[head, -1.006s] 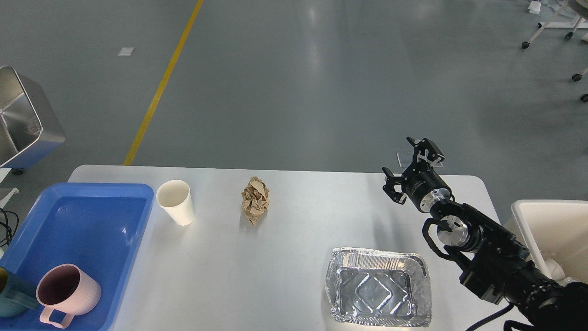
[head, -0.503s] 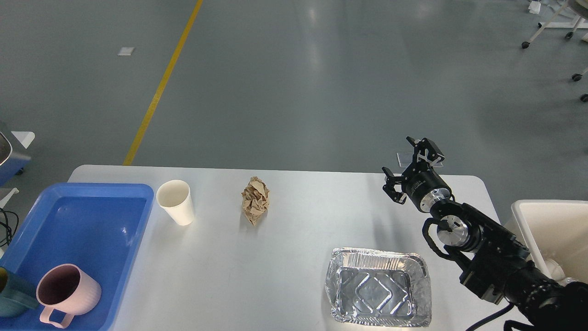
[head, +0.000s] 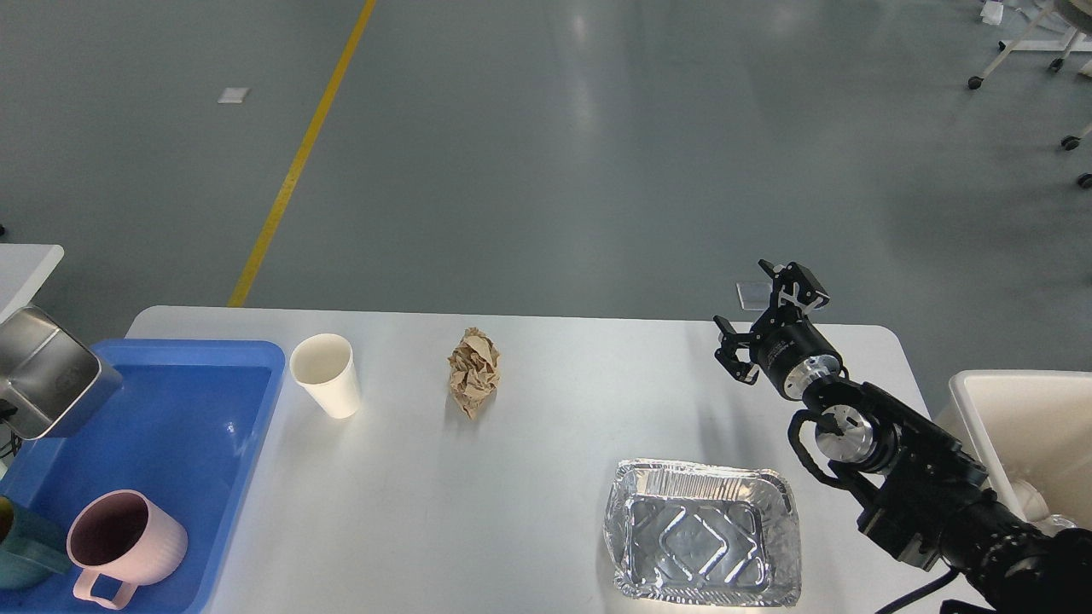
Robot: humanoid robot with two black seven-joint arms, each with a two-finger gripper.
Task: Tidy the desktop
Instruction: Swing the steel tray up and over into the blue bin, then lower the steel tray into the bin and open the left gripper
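The whitish-grey desktop (head: pixel 546 512) holds a white paper cup (head: pixel 325 375), a crumpled brown paper ball (head: pixel 474 372) and an empty foil tray (head: pixel 704 533). My right gripper (head: pixel 744 298) is open and empty above the desktop's far right part, behind the foil tray and apart from it. A steel container (head: pixel 44 384) hangs over the far left corner of the blue tray (head: pixel 213 426); what holds it is out of view. My left gripper is out of view.
The blue tray holds a pink mug (head: pixel 124 541) and a teal cup (head: pixel 21 558) at its near end. A white bin (head: pixel 1024 426) stands off the desktop's right edge. A small white table corner (head: pixel 26 264) shows at the left.
The steel container at the left came lower, now over the blue tray's corner. My right gripper shifted slightly right and down, still open.
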